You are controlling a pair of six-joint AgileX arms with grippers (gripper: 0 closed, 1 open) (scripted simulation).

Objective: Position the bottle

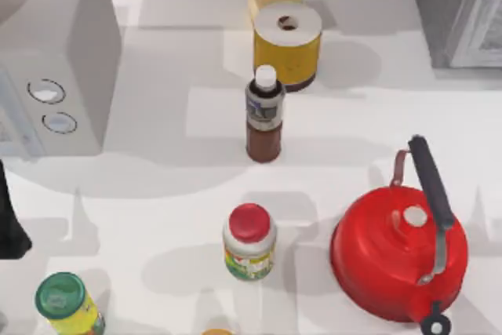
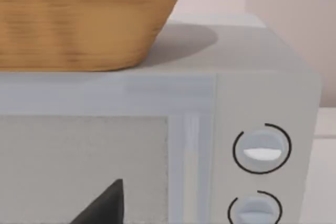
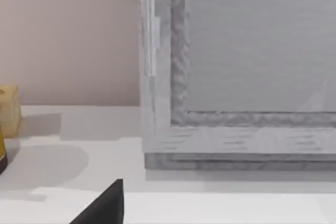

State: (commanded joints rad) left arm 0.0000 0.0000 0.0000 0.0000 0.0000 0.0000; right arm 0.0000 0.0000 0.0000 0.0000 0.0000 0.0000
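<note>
Bottle (image 1: 264,115): upright mid-table, ungrasped, just near of yellow roll (image 1: 287,43). My arms parked; fingers' state cannot tell.

The woven tan basket (image 2: 79,19) is cut off by the picture's edge. Just a dark tip of the left gripper (image 2: 105,205) pokes in, and a dark tip of the right gripper (image 3: 105,205). Their fingers are hidden. A small orange thing (image 1: 217,332) is too cut off to tell.

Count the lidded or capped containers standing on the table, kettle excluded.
3: the bottle at the centre, the red-lidded white jar in front of it, and the green-lidded yellow jar at the front left. An orange sliver at the front edge may be another.
</note>
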